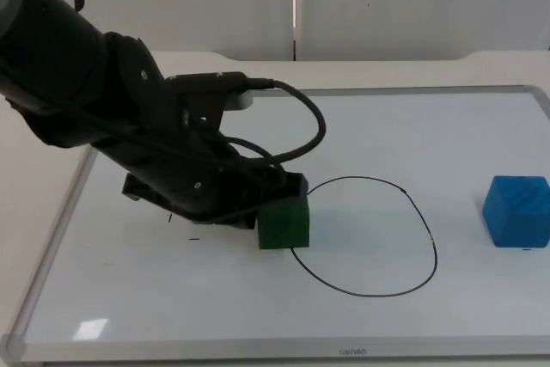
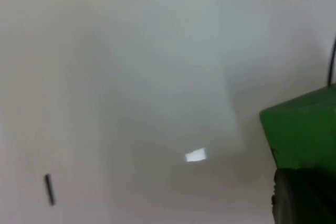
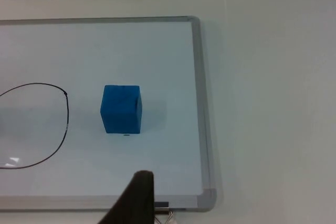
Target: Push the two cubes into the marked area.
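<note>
White surface with a framed whiteboard (image 1: 60, 212) on it, and a hand-drawn black loop (image 1: 365, 238) around the board's middle. Green cube (image 1: 284, 222) sits right on the loop's left side, half crossing the line. Left hand (image 1: 258, 204) is pressed up against the cube's left face, so the push goes rightward into the loop; can't tell if its fingers are apart or together. Blue cube (image 1: 516, 211) is well apart, close to the board's right edge, outside the loop. Right hand (image 3: 137, 192) hangs back above the board's near right corner, waiting, nearer the blue one; grip state unclear too. Plenty of bare board between blue cube and loop.
</note>
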Robot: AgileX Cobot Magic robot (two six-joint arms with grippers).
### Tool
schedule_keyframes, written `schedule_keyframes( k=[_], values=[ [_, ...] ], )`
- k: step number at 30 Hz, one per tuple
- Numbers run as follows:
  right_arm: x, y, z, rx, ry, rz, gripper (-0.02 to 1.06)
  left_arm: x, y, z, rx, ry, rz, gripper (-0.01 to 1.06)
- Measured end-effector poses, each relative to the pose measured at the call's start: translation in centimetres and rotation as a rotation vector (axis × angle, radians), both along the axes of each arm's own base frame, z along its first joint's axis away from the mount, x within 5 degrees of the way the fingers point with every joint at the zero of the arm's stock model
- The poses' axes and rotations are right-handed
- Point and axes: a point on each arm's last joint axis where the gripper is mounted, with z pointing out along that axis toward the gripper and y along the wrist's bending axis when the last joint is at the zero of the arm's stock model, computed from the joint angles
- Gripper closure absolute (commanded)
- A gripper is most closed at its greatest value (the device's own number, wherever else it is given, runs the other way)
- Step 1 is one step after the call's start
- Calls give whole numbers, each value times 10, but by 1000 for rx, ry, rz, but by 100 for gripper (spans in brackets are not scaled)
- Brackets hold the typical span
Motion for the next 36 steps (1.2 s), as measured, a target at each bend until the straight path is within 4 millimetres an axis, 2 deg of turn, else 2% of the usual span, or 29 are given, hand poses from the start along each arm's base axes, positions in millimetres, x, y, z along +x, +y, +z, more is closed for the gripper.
schedule_keyframes(
  k=[6,18,24,30,36],
  values=[
    [0,0,0,0,0,0,0,-4,-16,4,-13,0,-47,105],
    [0,0,0,0,0,0,0,-7,-21,4,-24,8,-46,105],
    [0,0,0,0,0,0,0,1,-28,4,-36,3,-48,105],
    [0,0,0,0,0,0,0,0,-37,0,-34,33,-83,105],
    [0,0,0,0,0,0,0,4,-42,6,-48,13,-90,105]
  ],
)
